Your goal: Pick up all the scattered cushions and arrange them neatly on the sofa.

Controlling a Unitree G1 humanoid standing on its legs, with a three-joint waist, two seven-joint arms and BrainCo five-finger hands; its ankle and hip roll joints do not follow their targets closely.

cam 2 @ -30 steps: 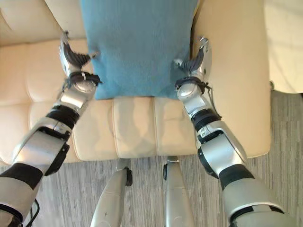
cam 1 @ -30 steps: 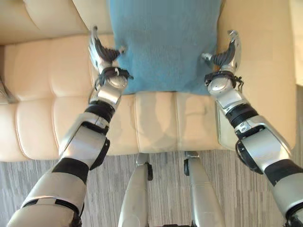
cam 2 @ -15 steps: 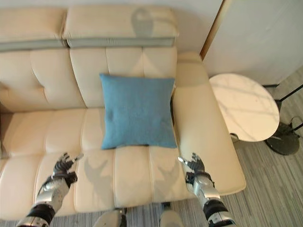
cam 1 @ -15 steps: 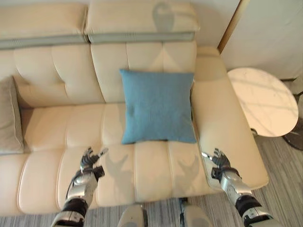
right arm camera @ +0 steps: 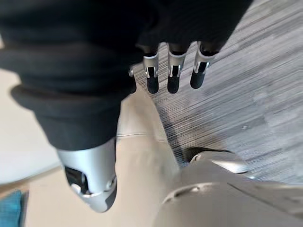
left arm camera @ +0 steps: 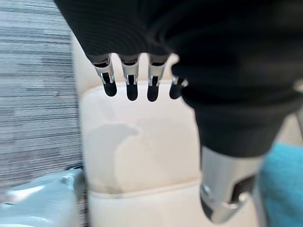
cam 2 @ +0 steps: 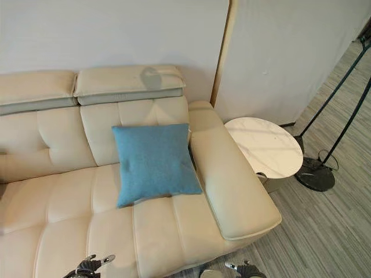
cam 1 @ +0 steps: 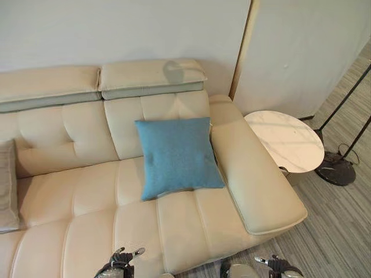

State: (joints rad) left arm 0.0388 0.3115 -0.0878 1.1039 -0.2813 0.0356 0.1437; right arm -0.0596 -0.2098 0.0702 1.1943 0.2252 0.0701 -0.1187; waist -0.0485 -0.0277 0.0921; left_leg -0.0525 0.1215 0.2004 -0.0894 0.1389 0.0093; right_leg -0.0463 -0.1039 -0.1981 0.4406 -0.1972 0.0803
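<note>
Left eye view: blue cushion leans upright against cream sofa backrest, beside the armrest. Left hand and right hand low, fingers straight, empty. Cushion likely light, soft, squashy; grip opposite side edges.

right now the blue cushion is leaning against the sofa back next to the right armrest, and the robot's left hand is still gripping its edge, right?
Not quite. The blue cushion does lean against the sofa back beside the right armrest, but the left hand is open and holds nothing, low at the seat's front edge. The left eye and left wrist views show this.
</note>
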